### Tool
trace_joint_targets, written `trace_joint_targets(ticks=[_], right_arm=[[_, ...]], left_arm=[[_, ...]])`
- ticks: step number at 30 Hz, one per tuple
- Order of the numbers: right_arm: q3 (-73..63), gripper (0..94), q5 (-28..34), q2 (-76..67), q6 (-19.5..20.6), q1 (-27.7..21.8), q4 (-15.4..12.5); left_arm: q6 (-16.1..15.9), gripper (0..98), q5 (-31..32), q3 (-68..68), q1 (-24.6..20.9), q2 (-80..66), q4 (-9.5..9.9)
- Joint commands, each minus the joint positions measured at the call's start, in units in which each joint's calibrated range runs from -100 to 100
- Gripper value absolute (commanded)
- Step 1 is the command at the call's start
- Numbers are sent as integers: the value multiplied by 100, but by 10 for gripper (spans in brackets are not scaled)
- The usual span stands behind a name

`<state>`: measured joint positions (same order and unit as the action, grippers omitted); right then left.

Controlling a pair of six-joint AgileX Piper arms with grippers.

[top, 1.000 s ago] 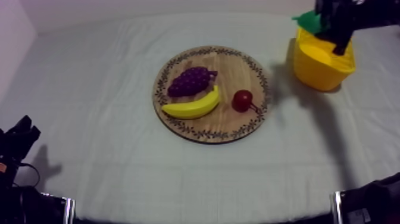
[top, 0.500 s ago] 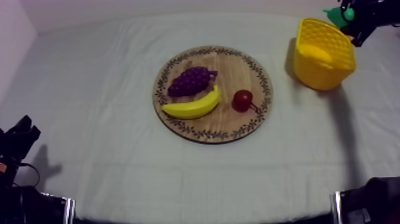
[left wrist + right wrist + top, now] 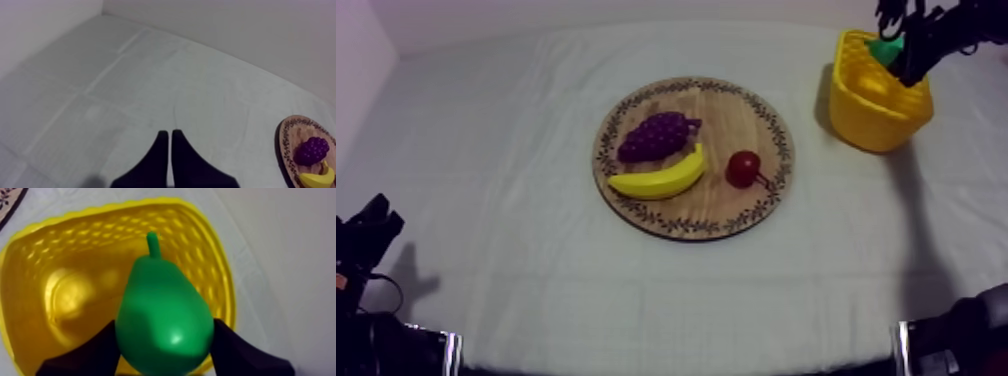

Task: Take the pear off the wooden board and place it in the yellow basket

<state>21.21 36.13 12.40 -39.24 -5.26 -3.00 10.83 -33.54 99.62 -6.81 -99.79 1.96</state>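
right arm reaches in over the far right corner of the table. right gripper [image 3: 908, 47] hangs above the yellow basket [image 3: 876, 122], black fingers [image 3: 100, 348] clamped on the pear [image 3: 162, 315], one on each flank of its fat lower half. stem points away from the wrist, toward the basket's far wall. gripping the widest part makes sense: most surface for the pads, and the smooth body is less likely to squirt out.

from the wrist view the pear sits over the basket's open mouth, above the floor of it and apart from the walls as far as i can tell. not touching the bottom yet. basket interior looks bare, so nothing in there to land on.

judgement: carry is done, release is what remains. the pear looks well inside the rim, so a drop from here should go in; lowering a little first would cut the chance of a bounce, the toy being light and hard.

wooden board [image 3: 736, 112] at table centre holds the grapes [image 3: 656, 135], banana [image 3: 661, 178] and small red fruit [image 3: 742, 168]; no pear on it. well apart from the basket.

left gripper [image 3: 167, 134] parked low at its own side over bare cloth, fingers pressed together on nothing. out of the way, no part in this step.
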Motion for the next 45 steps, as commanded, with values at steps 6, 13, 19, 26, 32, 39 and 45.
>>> trace_joint_targets(ticks=[6, 13, 19, 26, 32, 39, 45], right_arm=[[95, 485, -138, 364, 33, -16, 79], [147, 672, -267, 433, -70, -71, -91], [323, 573, -405, 270, -100, -78, -217], [996, 80, -803, -528, -123, -85, -657], [1975, 16, -1494, -1627, 417, -75, -1088], [3342, 8, -1913, -3064, 942, -32, -1534], [4429, 7, -1758, -4345, 1224, 127, -1577]], left_arm=[[-1, 1, -1, 4, -3, -4, 2], [0, 1, -1, 4, -3, -4, 2], [-1, 1, -1, 4, -3, -4, 2], [3, 1, -1, 4, -3, -4, 2], [4, 1, -1, 4, -3, -4, 2], [4, 1, -1, 4, -3, -4, 2], [2, 1, -1, 4, -3, -4, 2]])
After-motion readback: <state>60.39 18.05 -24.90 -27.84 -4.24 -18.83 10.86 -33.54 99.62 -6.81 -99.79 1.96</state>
